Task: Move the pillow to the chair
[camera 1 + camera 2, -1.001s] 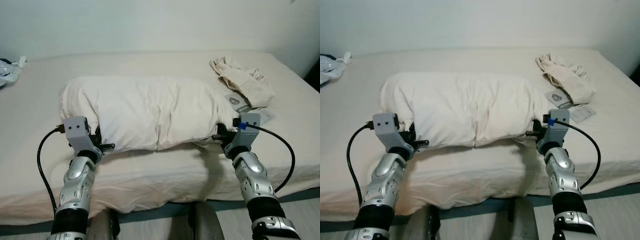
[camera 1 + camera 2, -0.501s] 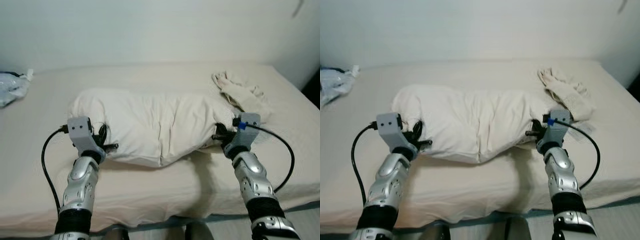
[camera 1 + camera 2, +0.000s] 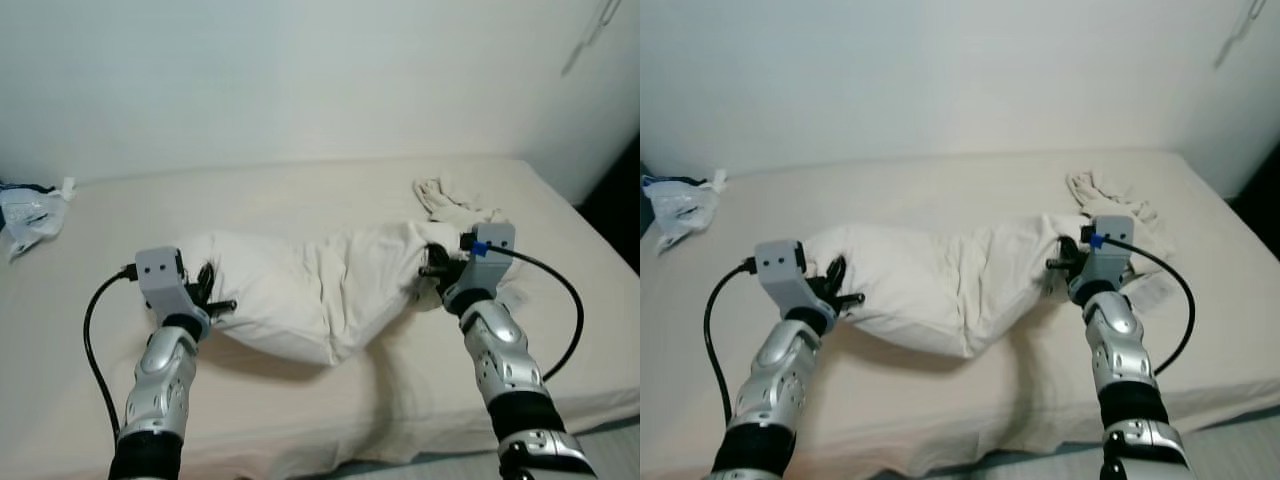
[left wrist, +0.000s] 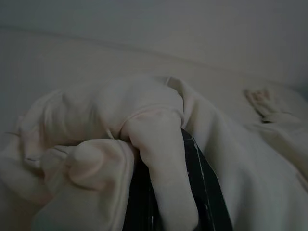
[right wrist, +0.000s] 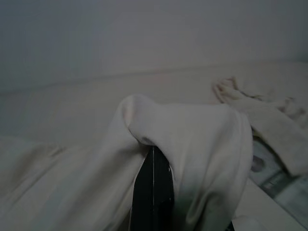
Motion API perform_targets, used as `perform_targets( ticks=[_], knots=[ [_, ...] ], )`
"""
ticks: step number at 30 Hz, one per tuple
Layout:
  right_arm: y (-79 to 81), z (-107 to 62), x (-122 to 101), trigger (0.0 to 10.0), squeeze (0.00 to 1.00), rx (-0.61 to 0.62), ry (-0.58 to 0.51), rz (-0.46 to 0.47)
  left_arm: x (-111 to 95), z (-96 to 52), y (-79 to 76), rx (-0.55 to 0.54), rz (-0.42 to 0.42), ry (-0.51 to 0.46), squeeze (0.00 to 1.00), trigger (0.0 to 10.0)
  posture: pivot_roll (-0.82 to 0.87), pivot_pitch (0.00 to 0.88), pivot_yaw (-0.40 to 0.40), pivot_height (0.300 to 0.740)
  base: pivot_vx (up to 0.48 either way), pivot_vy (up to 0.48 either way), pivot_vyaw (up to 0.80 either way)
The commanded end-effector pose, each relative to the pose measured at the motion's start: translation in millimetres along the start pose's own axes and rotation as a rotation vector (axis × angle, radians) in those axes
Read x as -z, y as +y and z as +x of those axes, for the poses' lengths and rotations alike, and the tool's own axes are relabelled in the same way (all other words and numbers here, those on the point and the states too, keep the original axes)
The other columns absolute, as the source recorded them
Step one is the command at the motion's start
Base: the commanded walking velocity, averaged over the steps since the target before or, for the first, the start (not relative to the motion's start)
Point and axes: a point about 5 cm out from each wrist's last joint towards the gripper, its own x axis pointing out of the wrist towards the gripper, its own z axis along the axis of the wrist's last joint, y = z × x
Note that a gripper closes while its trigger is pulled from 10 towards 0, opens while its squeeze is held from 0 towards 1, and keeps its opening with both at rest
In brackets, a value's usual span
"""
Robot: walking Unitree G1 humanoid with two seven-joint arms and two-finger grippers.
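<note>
A long cream pillow [image 3: 320, 285] hangs between my two grippers above the bed [image 3: 300, 420], its middle sagging down toward the sheet. My left gripper [image 3: 205, 290] is shut on the pillow's left end, and its black fingers [image 4: 202, 192] pinch a fold of fabric in the left wrist view. My right gripper [image 3: 435, 268] is shut on the pillow's right end. The right wrist view has the cloth [image 5: 192, 139] draped over the closed black fingers [image 5: 153, 192].
A crumpled cream cloth [image 3: 450, 195] lies on the bed behind my right gripper, with a flat packet [image 5: 272, 175] beside it. A plastic bag [image 3: 25, 215] sits at the bed's far left. A white wall [image 3: 300, 80] runs behind the bed.
The pillow has come up off the bed in both grippers, and its ends are drawn closer so it sags. The camera has risen and tilted up.
</note>
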Motion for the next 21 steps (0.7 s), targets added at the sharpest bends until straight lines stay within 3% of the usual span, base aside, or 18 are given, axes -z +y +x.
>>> perform_targets(
  ticks=[1,4,7,11,13,16,18,21],
  knots=[
    [4.1,-0.7,-3.2,10.0,0.00,-0.015,-0.038,-0.006,-2.0,-0.9,-7.1,0.045,-0.019,-0.016,0.00,10.0,0.00,0.042,-0.024,0.740,0.000,0.000,0.00],
    [6.2,-1.8,0.4,10.0,0.00,-0.016,-0.027,-0.002,3.0,-2.3,-9.0,0.060,-0.042,0.020,0.00,10.0,0.00,0.037,-0.022,0.740,0.000,0.000,0.00],
    [10.8,-2.4,6.4,10.0,0.00,-0.020,-0.005,-0.010,12.6,-3.4,-8.0,0.028,0.086,0.091,0.00,10.0,0.00,0.033,-0.019,0.740,0.000,0.000,0.00],
    [15.0,-3.0,14.4,10.0,0.00,-0.021,0.033,-0.031,16.0,-4.7,-6.8,0.012,0.059,0.088,0.00,10.0,0.01,0.032,-0.018,0.740,0.000,0.000,0.00],
    [19.2,-6.3,22.7,10.0,0.00,-0.019,0.050,-0.029,19.1,-6.4,-1.7,-0.078,0.055,0.063,0.00,10.0,0.01,0.028,-0.019,0.740,0.000,0.000,0.00],
    [20.4,-7.7,25.6,10.0,0.00,-0.017,0.057,-0.033,17.7,-7.9,0.7,-0.118,0.083,0.020,0.00,10.0,0.01,0.027,-0.018,0.740,0.000,0.000,0.00],
    [21.8,-9.1,29.0,10.0,0.00,-0.019,0.070,-0.038,21.6,-10.7,-5.5,-0.019,-0.005,0.038,0.00,10.0,0.01,0.026,-0.018,0.740,0.000,0.000,0.00],
    [22.2,-9.9,30.9,10.0,0.00,-0.018,0.078,-0.055,24.1,-11.5,-5.6,-0.051,0.013,0.057,0.00,10.0,0.01,0.026,-0.019,0.740,0.000,0.000,0.00]
  ],
)
